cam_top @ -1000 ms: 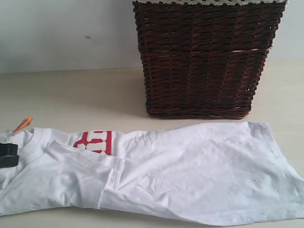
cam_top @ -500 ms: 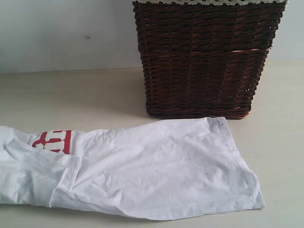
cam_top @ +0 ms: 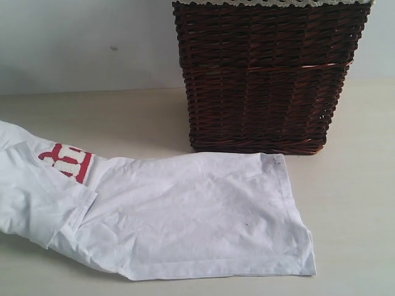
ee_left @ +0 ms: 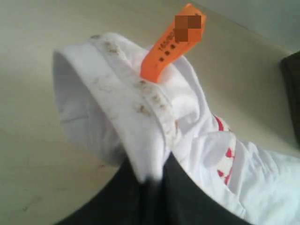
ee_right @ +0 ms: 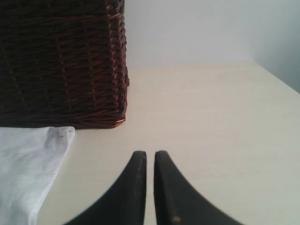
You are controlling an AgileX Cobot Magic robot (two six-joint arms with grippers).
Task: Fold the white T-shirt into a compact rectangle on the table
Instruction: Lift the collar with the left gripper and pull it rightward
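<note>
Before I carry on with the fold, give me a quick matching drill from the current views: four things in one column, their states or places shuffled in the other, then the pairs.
Column one:
1. left gripper
2. right gripper
3. orange neck tag
4. wicker basket

Column two:
A. stands on the table just beyond the white T-shirt in the exterior view
B. shut, holding nothing
C. sticks up out of the collar
D. shut on the collar

Pairs: 1-D, 2-B, 3-C, 4-A
</note>
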